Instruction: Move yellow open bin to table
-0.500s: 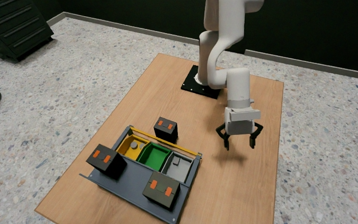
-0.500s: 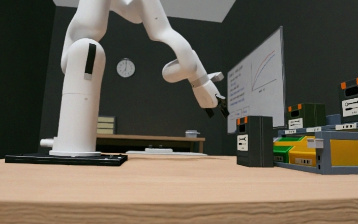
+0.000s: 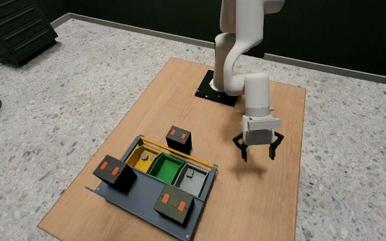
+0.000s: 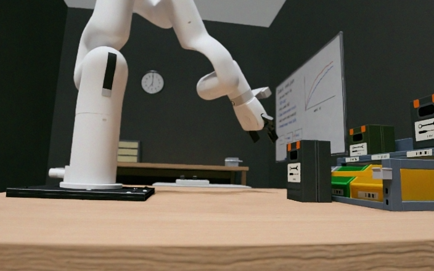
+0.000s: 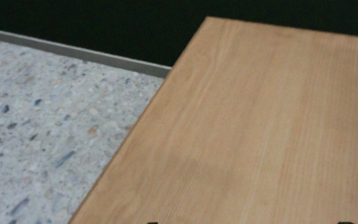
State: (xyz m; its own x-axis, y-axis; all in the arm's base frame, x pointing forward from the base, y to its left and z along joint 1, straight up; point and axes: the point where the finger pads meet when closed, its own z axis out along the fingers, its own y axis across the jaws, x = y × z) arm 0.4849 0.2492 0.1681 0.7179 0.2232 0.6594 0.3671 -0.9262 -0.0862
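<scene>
The yellow open bin (image 3: 143,158) sits at the left end of the lower level of the grey-blue shelf (image 3: 155,185), with grey round parts inside. It also shows in the exterior view (image 4: 367,190). A green bin (image 3: 165,167) and a grey bin (image 3: 192,179) with a part stand beside it. My gripper (image 3: 257,155) hangs open and empty above the table, to the right of the shelf and well apart from it. It also shows in the exterior view (image 4: 262,133). The wrist view shows only bare table top and floor.
Two dark closed boxes with orange latches (image 3: 114,173) (image 3: 174,204) stand on the shelf's top level. A third dark box (image 3: 179,139) stands on the table just behind the shelf. The arm's black base plate (image 3: 216,90) is at the table's far end.
</scene>
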